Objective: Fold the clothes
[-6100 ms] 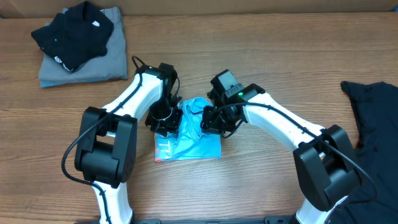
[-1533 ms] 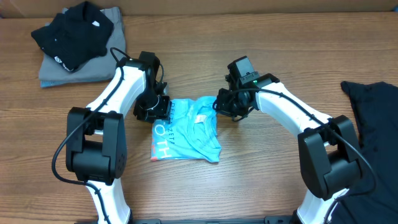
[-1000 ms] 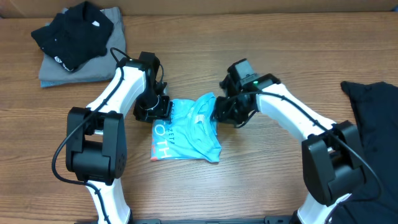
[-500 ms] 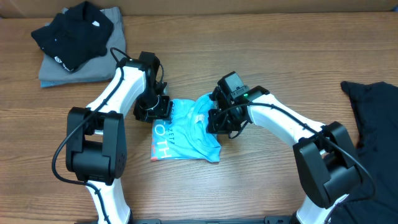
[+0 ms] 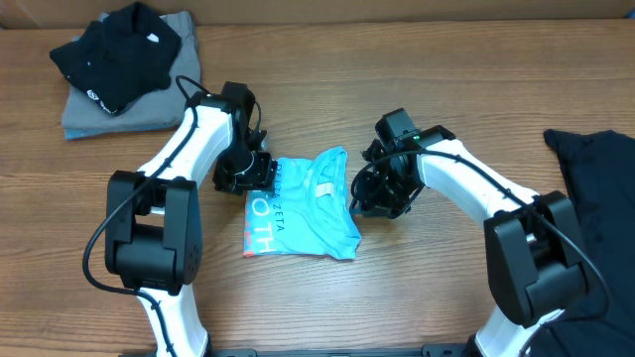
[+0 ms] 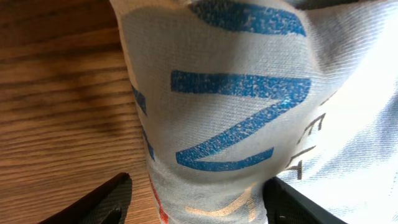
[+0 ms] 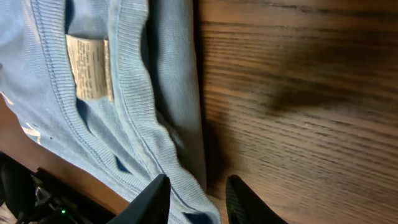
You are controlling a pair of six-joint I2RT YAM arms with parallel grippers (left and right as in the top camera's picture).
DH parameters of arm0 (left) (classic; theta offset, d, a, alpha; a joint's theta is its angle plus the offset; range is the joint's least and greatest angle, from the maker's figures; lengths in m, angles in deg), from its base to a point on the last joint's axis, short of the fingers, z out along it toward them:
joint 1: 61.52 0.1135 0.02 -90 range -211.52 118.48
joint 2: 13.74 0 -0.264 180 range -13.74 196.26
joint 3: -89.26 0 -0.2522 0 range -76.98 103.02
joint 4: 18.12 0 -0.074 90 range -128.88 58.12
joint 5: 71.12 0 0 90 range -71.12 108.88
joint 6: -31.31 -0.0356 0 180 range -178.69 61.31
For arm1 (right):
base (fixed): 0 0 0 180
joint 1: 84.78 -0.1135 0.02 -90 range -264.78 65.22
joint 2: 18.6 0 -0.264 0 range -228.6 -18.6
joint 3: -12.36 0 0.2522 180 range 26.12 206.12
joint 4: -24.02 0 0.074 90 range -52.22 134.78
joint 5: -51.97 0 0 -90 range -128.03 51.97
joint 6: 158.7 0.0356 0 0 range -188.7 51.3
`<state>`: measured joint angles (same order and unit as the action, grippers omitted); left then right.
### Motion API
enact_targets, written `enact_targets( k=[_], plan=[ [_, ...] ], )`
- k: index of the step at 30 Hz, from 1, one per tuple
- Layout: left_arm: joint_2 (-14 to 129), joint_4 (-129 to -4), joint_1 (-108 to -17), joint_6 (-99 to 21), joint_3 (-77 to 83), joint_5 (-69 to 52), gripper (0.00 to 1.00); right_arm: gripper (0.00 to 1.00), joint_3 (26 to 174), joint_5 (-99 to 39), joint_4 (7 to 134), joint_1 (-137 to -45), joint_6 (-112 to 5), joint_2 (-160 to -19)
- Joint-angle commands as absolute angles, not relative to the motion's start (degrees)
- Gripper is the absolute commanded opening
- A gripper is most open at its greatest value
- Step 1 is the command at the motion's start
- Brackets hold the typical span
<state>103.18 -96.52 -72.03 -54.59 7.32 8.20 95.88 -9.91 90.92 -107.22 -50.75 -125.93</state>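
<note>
- The brown wooden table (image 5: pixel 417 89) carries everything. I judge its middle to be the folding spot, with other garments parked toward the edges.
- The light blue cotton T-shirt with white and blue lettering (image 5: pixel 298 213) lies mid-table between the two arms. It is doubled into a rough rectangle with the collar uppermost on its right half. I judge the fold partway done, since the edges are not squared.
- The loose black garment (image 5: pixel 595 188) lies crumpled at the right edge, right beside the right arm, and is probably waiting its turn.
- The folded black garment (image 5: pixel 114 50) rests on the folded grey garment (image 5: pixel 149 109) at the far left corner, which looks like the finished pile.
- The left gripper (image 6: pixel 196 199) sits at the shirt's far left corner with its jaws wide. The lettered fold bulges between the fingers, and bare wood shows beside one of them, so I see no pinch.
- The right gripper (image 7: pixel 198 199) hangs low at the shirt's right edge. Its jaws are narrow but apart, the collar runs between them, and nothing is clamped.
- The white sewn-in neck label (image 7: pixel 87 65) lies inside the collar, near that gripper.
</note>
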Motion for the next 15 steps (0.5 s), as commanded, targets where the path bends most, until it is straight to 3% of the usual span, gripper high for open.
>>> enact_targets(
  k=[1,9,12,15],
  plan=[
    [103.6,-97.2,-72.3,-55.9,7.0,7.9,0.68,0.33,97.8,-9.6,90.6,-107.2,-51.0,-121.7],
    [103.6,-103.8,-70.5,-59.0,14.9,7.4,0.65,0.19,98.5,-1.9,86.6,-109.8,-53.7,-118.2],
    [103.6,-104.0,-69.5,-59.0,18.0,7.3,0.72,0.22,98.5,-2.3,84.5,-111.9,-53.5,-119.1],
    [103.6,-101.6,-68.5,-59.0,18.9,7.3,0.8,0.33,98.5,-5.9,83.3,-113.7,-48.8,-120.8]
  ],
)
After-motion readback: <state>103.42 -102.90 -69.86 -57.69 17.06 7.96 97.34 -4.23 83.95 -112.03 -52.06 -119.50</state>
